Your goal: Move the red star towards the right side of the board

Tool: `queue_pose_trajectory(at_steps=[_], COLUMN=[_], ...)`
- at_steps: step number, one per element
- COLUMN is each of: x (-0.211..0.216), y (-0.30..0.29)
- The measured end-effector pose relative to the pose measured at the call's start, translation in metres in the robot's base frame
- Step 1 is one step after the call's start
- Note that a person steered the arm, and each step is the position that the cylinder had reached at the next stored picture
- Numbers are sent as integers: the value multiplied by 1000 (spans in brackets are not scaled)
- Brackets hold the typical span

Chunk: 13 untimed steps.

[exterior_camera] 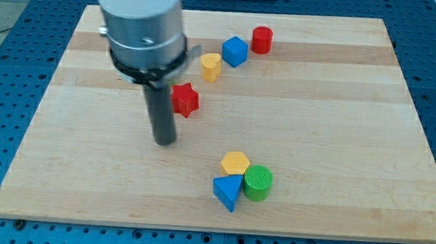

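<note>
Camera view: red star (pixel 185 99), glossy, flat on the board (pixel 341 123), my tip (pixel 164 140) just lower-left; no fingers.

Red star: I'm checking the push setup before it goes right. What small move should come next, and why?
Probably slide my tip toward the view's top, to sit level with the red star on its left side. The tip now sits below and slightly left of the star, so a rightward push from here would likely miss it.
</note>
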<state>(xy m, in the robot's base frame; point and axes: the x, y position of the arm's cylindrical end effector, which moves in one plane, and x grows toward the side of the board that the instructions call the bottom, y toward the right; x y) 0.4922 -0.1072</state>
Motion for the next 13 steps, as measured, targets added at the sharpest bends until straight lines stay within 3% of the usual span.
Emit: queue_pose_trajectory(at_steps=[2, 4, 7, 10, 12, 13], x=[-48, -52, -74, -78, -80, -62], y=[-9, 57, 37, 139, 74, 94])
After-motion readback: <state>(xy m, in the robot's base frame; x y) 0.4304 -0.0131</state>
